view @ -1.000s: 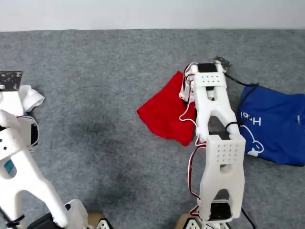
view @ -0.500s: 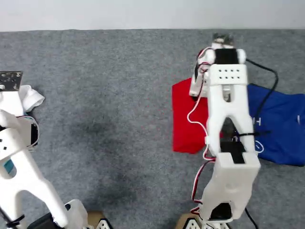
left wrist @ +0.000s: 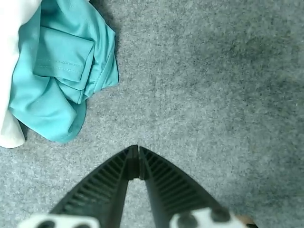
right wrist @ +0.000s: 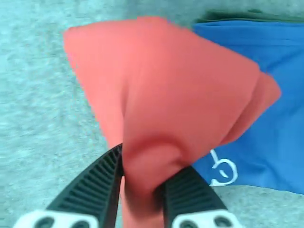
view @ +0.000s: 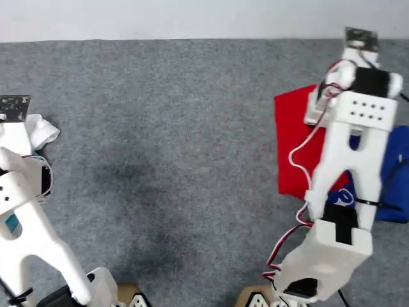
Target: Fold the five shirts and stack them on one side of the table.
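Note:
My right gripper (right wrist: 140,178) is shut on a folded red shirt (right wrist: 161,85), held up so the cloth hangs partly over the blue shirt (right wrist: 275,95). From above, the red shirt (view: 295,144) lies at the right side under the right arm (view: 351,128), overlapping the blue shirt (view: 395,192). My left gripper (left wrist: 138,164) is shut with nothing in it, above bare grey table. A crumpled teal shirt (left wrist: 61,71) lies beside a white shirt (left wrist: 16,28) close to it. The white shirt (view: 38,131) shows at the left edge by the left arm (view: 25,217).
Grey carpet-like cloth (view: 166,141) covers the whole table. The wide middle stretch between the two arms holds nothing. The far table edge (view: 192,40) meets a pale wall.
The right arm has swung to the right and farther back, carrying the red shirt from the table's middle-right over the blue shirt. The left arm stayed still.

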Controlling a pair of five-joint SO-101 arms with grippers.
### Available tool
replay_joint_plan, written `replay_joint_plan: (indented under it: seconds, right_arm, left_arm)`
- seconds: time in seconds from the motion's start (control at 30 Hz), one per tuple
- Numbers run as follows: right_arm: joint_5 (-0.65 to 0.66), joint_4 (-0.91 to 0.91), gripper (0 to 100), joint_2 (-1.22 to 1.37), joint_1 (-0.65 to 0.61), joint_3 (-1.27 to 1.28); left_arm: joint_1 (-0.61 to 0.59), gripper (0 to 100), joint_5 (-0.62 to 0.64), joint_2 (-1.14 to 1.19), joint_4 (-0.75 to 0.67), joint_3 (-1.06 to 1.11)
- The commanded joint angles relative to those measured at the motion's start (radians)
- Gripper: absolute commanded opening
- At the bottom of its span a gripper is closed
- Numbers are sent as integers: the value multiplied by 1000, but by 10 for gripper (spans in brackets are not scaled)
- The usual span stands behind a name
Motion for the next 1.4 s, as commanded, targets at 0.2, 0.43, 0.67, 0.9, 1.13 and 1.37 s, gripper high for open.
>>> replay_joint_plan:
  seconds: [0.2,0.43,0.67,0.9,1.13,1.37]
  right_arm:
    - [51,36,8,-76,91,-54]
    - [91,36,8,-104,142,-54]
    - [110,36,8,-127,150,-54]
    - [114,16,8,-113,186,-54]
    - [172,-45,8,-7,283,-54]
    - [224,-162,8,133,352,-54]
  left_arm:
    - [6,5,9,-31,26,-5]
    - [6,5,9,-31,26,-4]
    - [6,5,9,-31,26,-4]
    - [2,5,9,-31,26,-4]
    - [2,5,9,-31,26,-2]
    - [3,5,9,-31,26,58]
